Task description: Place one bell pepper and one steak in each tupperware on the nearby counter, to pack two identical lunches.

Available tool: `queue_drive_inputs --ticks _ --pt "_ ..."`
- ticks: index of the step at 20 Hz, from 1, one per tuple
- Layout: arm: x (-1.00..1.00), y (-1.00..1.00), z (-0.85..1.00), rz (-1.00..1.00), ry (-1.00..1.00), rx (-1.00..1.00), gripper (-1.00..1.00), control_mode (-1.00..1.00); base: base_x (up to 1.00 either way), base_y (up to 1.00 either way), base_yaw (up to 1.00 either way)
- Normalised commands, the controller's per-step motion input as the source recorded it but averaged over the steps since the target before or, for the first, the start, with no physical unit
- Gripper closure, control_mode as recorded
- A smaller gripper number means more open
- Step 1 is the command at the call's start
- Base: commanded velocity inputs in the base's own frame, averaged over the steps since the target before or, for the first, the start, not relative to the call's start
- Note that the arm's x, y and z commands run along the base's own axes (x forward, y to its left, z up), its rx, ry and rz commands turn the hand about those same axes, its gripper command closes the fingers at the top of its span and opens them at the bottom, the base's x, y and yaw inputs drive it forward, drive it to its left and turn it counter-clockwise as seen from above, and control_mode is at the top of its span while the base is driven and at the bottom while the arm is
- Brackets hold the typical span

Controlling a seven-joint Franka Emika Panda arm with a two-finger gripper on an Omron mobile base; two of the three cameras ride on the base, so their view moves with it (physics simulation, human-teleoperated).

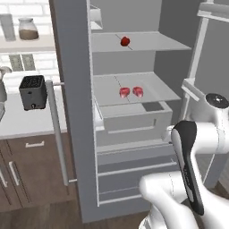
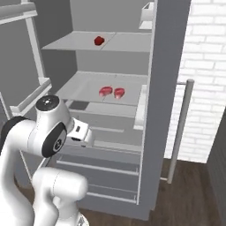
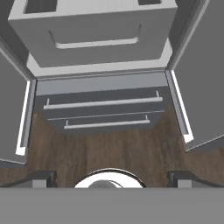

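Note:
The fridge stands open in front of me. A bright-red bell pepper (image 1: pixel 125 41) (image 2: pixel 99 40) sits on its upper shelf. Two pinkish steaks lie side by side on the middle shelf, one (image 1: pixel 124 92) (image 2: pixel 105 91) left of the other (image 1: pixel 138 91) (image 2: pixel 119 92). My gripper (image 3: pixel 111 178) is open with nothing between its fingertips (image 3: pixel 42 178). It hangs low in front of the fridge and looks down at the lower drawers and the wooden floor, well below both shelves. The tupperware is out of view.
A grey fridge drawer (image 1: pixel 134 117) (image 3: pixel 94 33) is pulled out under the steak shelf, with freezer drawers (image 3: pixel 103 111) below. The fridge doors (image 1: pixel 71 112) (image 2: pixel 165 88) stand open on both sides. A black toaster (image 1: pixel 32 91) sits on the counter (image 1: pixel 27 123) to the left.

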Motion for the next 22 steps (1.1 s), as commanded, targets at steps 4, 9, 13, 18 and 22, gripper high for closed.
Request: queue_drive_inputs --ticks 4,9,13,18,22 --pt "0.0 0.0 0.0 0.0 0.0 0.0 -1.0 1.0 0.86 0.0 0.07" --pt "0.0 0.0 0.0 0.0 0.0 0.0 -1.0 1.0 0.62 -0.04 0.01" --pt "0.0 0.0 0.0 0.0 0.0 0.0 -1.0 1.0 0.06 0.0 0.0" --pt "0.0 0.0 0.0 0.0 0.0 0.0 -1.0 1.0 0.0 0.0 0.0" --pt "0.0 0.0 0.02 0.0 -0.02 0.0 -1.0 -1.0 0.0 0.0 0.0"
